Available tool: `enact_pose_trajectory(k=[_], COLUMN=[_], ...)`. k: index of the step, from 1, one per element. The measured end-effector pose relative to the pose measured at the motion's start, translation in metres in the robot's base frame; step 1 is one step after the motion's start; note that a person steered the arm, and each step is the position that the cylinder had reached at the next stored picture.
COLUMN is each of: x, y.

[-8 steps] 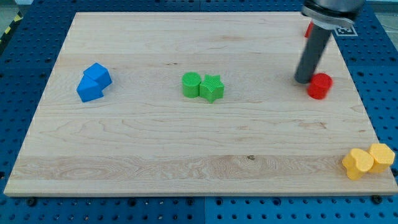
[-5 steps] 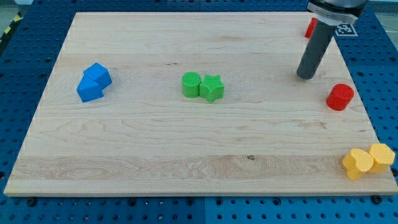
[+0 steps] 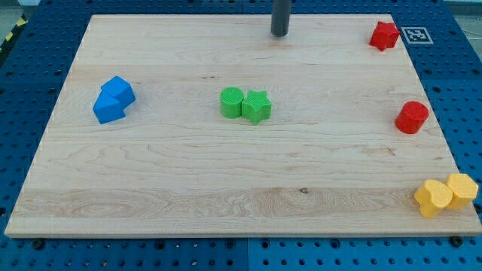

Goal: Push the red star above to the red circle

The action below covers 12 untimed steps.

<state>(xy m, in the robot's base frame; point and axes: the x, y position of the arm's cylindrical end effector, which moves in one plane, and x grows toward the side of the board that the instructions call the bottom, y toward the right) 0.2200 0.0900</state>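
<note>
The red star (image 3: 384, 35) sits near the board's top right corner. The red circle (image 3: 412, 117) stands near the right edge, well below the star. My tip (image 3: 280, 33) is at the top middle of the board, far to the left of the star and touching no block.
A green circle (image 3: 232, 102) and a green star (image 3: 256, 106) touch each other at the middle. Two blue blocks (image 3: 113, 100) sit together at the left. Two yellow blocks (image 3: 446, 193) sit at the bottom right corner. A marker tag (image 3: 416, 34) lies beside the star.
The red circle slid right and down toward the board's right edge. My tip then left it and moved up and far left to the top middle, uncovering the red star.
</note>
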Motion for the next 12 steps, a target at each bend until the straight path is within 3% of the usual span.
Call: enact_pose_trajectory(k=[1,2,4,5,6,8,9,11,12], x=[-0.027,-0.028,0.046,0.099,0.102,0.149,0.156,0.128,0.145], y=[0.075,0.117,0.180,0.180,0.180,0.180,0.180,0.142,0.138])
